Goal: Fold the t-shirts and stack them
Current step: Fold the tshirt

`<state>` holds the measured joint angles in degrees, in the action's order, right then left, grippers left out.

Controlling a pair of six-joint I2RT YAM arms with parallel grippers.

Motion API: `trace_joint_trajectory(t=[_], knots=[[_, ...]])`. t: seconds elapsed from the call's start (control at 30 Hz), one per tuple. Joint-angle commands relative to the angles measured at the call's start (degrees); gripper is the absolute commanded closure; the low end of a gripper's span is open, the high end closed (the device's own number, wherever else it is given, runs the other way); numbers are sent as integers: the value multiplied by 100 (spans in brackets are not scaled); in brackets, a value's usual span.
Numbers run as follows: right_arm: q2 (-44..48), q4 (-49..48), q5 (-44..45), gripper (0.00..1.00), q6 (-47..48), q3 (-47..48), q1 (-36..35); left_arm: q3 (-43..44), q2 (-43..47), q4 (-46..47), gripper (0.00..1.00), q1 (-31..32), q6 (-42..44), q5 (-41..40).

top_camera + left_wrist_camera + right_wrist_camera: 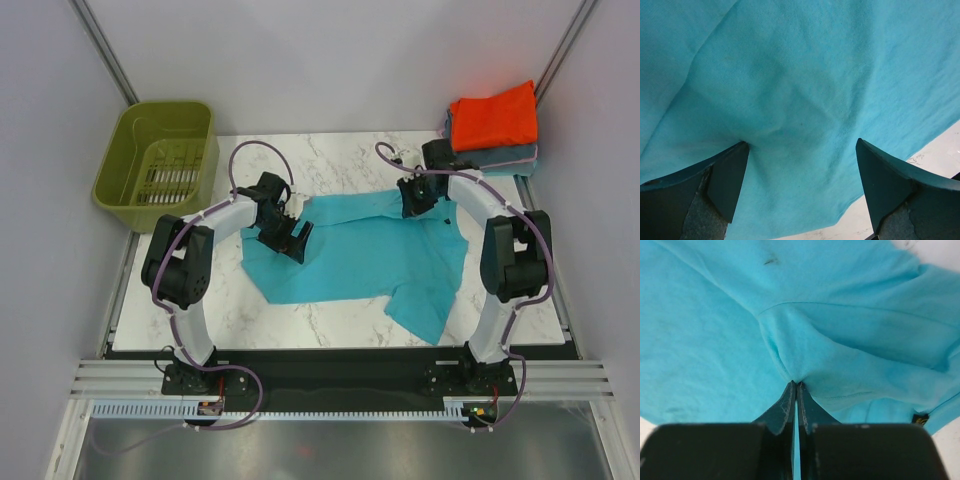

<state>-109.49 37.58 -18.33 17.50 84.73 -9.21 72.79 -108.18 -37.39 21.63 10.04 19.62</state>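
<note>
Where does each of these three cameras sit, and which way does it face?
Top camera: fixed above and behind the arms, looking down on the table, teal shirt, green basket and folded shirts; left arm and right arm show whole.
Left wrist camera: on the left arm, facing the shirt close up; left fingers stand wide apart.
Right wrist camera: on the right arm, facing the shirt; right fingers pinch a fold of it.
Shared: all three see the teal shirt.
</note>
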Motion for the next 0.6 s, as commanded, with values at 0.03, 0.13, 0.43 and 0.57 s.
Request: trace_joint_trajectory(t=[0.03,0.13,0.43,0.57], knots=[[323,197,-250,94,-194,-377,-159,24,7,170,4,61,-152,148],[446,232,-311,94,-229,-606,-291,7,43,170,4,61,-152,148],[578,214,-295,66,-344,-774,-538,7,87,197,4,70,-143,113],[473,144,75,58,-290,-257,-293,103,288,118,5,52,-99,130]])
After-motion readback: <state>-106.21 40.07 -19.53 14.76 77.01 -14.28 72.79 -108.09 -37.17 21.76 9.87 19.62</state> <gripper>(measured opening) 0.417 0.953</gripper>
